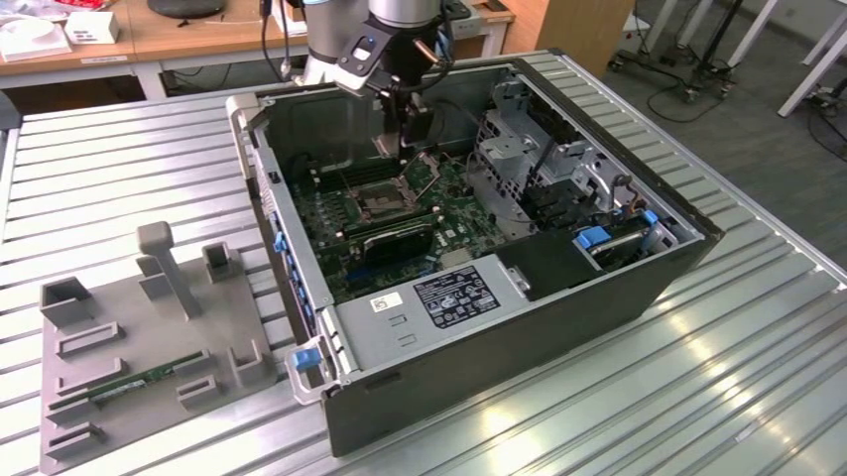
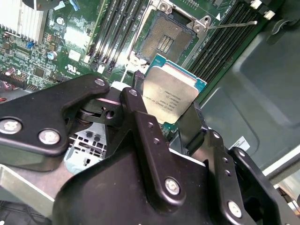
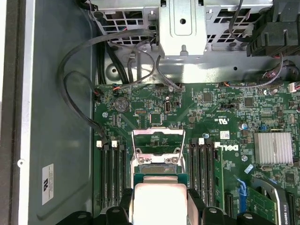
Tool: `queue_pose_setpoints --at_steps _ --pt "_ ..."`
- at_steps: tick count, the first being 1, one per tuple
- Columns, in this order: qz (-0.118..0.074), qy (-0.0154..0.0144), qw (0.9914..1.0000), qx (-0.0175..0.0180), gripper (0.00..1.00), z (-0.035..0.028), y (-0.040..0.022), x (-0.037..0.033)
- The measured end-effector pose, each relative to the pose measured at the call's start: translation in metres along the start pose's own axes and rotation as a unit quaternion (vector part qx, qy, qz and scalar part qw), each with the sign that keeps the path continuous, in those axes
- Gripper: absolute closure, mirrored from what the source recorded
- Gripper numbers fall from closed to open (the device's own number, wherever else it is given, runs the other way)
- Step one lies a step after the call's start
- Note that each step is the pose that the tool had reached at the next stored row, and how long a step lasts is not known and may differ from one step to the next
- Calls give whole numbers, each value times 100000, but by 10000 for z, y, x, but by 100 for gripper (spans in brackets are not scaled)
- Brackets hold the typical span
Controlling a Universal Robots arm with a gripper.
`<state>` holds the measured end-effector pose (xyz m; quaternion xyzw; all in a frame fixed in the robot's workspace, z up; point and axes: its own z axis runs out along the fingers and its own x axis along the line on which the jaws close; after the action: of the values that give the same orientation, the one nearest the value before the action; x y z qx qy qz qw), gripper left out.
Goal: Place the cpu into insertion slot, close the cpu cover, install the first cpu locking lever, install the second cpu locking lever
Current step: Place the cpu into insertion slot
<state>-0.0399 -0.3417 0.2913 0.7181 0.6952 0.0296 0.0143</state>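
My gripper (image 1: 397, 137) reaches down into the open computer case, above the motherboard. It is shut on the cpu (image 2: 173, 89), a pale silver square chip with a green edge, clamped between two black fingers (image 2: 140, 117). The insertion slot (image 2: 161, 40) lies open and bare on the board just beyond the chip, a thin locking lever (image 2: 229, 23) sticking out beside it. In the first wrist view the cpu (image 3: 159, 199) hangs over the near part of the socket, and the cpu cover (image 3: 157, 140) stands swung open behind it. In the exterior view the insertion slot (image 1: 375, 203) sits below the fingers.
Long black memory slots (image 3: 112, 173) flank the socket. A finned heat sink (image 3: 273, 147), cables (image 3: 79, 93), a grey drive cage (image 1: 523, 149) and the white-labelled power supply (image 1: 450, 293) crowd the case. A grey fixture tray (image 1: 146, 337) lies on the slatted table at the exterior view's left.
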Motion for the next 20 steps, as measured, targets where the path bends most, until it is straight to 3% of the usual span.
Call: queue_pose_setpoints --at_steps 8,15,19,20 --pt "-2 -17 100000 -4 46 126 -20 -3" --pt "-4 -20 100000 8 46 134 -22 -3" --pt "6 -81 99998 576 46 150 -23 -4" --pt "6 -94 99998 580 46 149 -23 -4"
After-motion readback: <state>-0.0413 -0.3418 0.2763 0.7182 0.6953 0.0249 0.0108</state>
